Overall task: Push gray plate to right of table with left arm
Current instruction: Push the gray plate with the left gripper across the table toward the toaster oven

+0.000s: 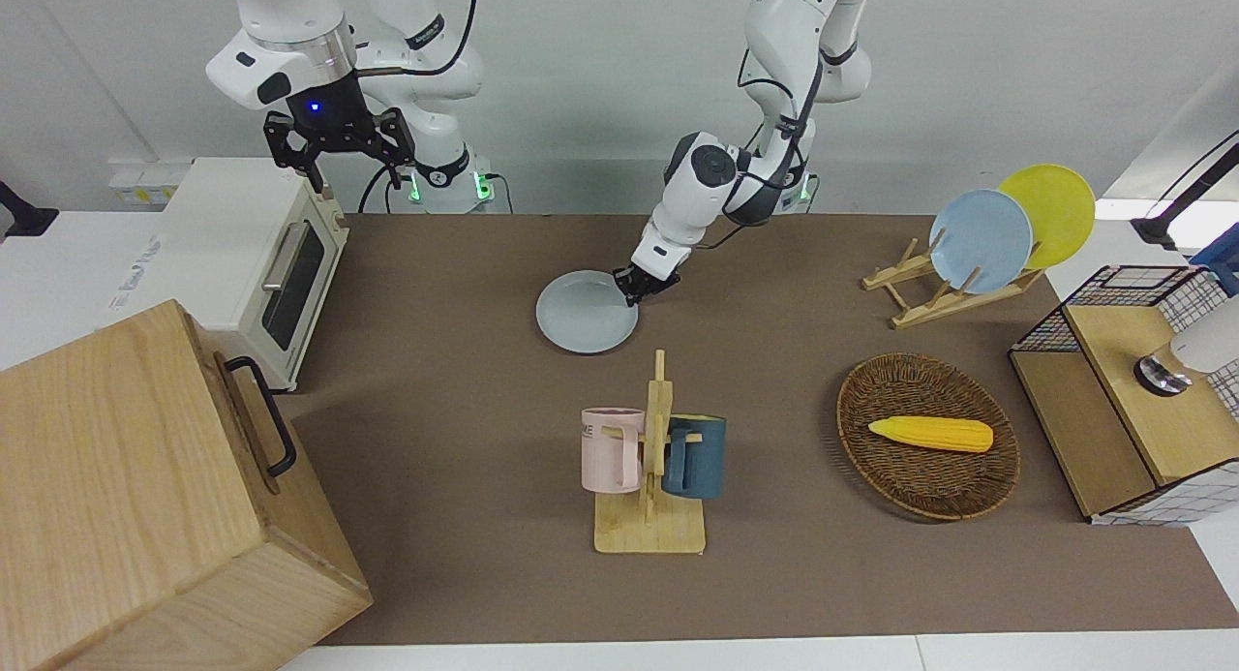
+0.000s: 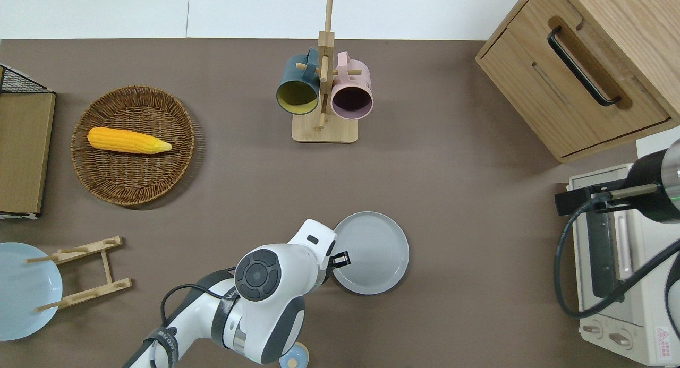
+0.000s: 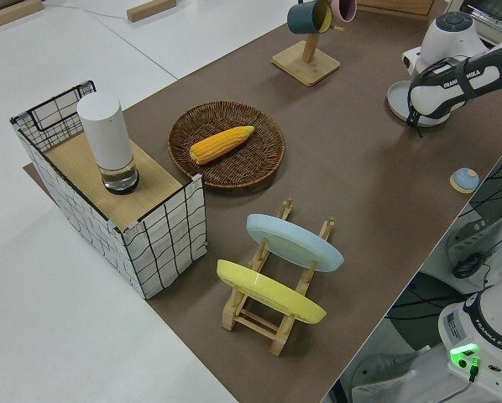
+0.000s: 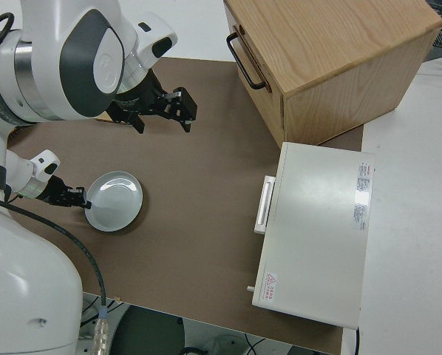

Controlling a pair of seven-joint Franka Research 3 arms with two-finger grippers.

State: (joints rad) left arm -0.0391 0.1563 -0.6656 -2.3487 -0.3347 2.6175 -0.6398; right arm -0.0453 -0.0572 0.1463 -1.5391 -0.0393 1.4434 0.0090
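The gray plate [image 2: 372, 253] lies flat on the brown table [image 2: 478, 198], nearer to the robots than the mug rack. It also shows in the front view [image 1: 587, 312] and the right side view [image 4: 115, 200]. My left gripper [image 2: 341, 259] is low on the table and shut. Its tip rests on the plate's rim at the side toward the left arm's end, as the front view [image 1: 639, 286] shows too. My right gripper [image 1: 339, 153] is parked and open.
A mug rack [image 2: 324, 92] holds a pink and a dark blue mug. A wooden cabinet [image 2: 579, 70] and a toaster oven [image 2: 616, 262] stand at the right arm's end. A basket with corn [image 2: 133, 145] and a plate rack [image 1: 953, 284] are toward the left arm's end.
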